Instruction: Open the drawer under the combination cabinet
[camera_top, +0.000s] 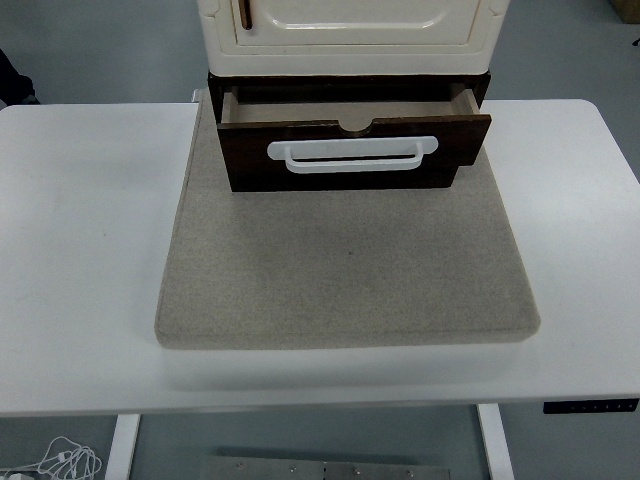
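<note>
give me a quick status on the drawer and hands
Both hands out of view. Drawer pulled partway open, white handle free. Nothing blocking on the mat.
</note>
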